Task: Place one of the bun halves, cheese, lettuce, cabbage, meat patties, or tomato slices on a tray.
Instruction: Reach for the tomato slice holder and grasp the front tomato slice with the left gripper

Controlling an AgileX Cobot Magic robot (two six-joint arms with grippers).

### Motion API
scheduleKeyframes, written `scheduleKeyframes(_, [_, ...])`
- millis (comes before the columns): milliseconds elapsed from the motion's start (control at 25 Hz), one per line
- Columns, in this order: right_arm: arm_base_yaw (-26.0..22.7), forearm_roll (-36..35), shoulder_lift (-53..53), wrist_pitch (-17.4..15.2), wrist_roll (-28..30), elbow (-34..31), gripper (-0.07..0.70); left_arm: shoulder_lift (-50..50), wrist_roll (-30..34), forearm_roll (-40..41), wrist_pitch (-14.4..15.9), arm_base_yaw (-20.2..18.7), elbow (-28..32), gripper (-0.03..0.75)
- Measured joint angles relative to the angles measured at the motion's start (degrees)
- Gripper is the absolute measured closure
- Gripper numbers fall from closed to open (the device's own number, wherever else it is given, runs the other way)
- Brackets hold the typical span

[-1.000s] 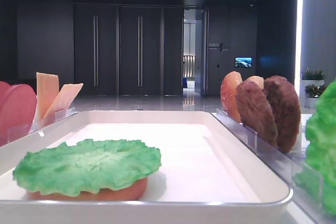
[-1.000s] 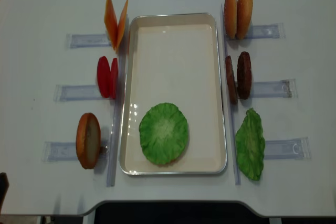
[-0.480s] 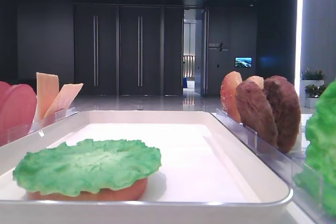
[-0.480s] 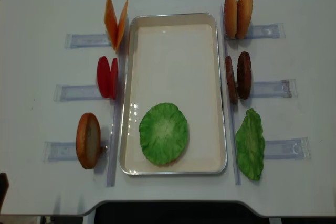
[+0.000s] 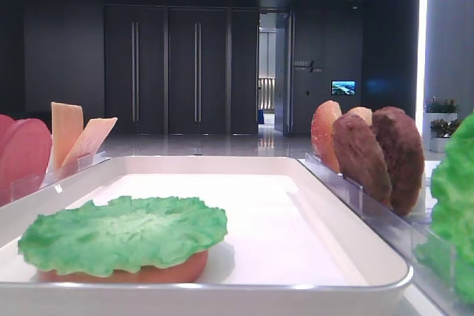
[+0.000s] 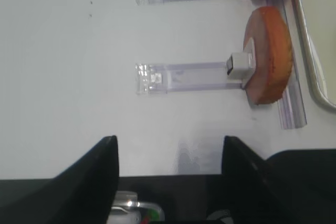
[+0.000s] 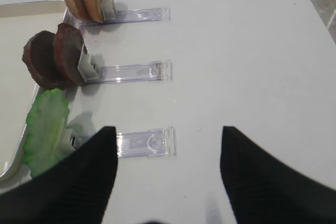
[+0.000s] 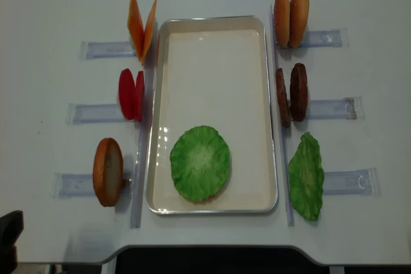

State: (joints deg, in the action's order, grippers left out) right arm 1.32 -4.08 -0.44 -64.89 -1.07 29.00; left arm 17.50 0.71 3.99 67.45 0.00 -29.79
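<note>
A white tray (image 8: 212, 75) lies mid-table, and near its front a green lettuce (image 8: 200, 162) rests on an orange bun half (image 5: 126, 274). My left gripper (image 6: 169, 142) is open and empty over the table's front-left edge, short of the bun half (image 6: 268, 56) standing in its rack. A dark part of that gripper (image 8: 9, 232) shows in the overhead view's bottom left corner. My right gripper (image 7: 168, 129) is open and empty above bare table, to the right of the standing lettuce (image 7: 46, 124) and meat patties (image 7: 52, 59).
Left of the tray, clear racks hold cheese (image 8: 142, 25), tomato slices (image 8: 131, 94) and one bun half (image 8: 108, 171). On the right are two bun halves (image 8: 291, 17), two patties (image 8: 292, 94) and a lettuce leaf (image 8: 306, 176). A clear rack (image 7: 147, 142) lies just ahead of my right gripper.
In the overhead view the dark part of my left gripper has come further into the bottom left corner. The food and the tray have not moved.
</note>
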Motion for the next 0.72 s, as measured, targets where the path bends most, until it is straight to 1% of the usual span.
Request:
scheduleKeyframes(200, [0.0, 0.0, 0.0, 0.0, 0.0, 0.0, 0.218, 9.3, -0.2, -1.2, -0.4, 0.0, -0.6, 0.244])
scheduleKeyframes(480, [0.0, 0.0, 0.0, 0.0, 0.0, 0.0, 0.218, 20.3, -0.7, -1.3, -0.9, 0.0, -5.3, 0.244])
scheduleKeyframes(720, [0.0, 0.0, 0.0, 0.0, 0.0, 0.0, 0.218, 27.8, -0.7, -1.0, -1.1, 0.0, -9.4, 0.244])
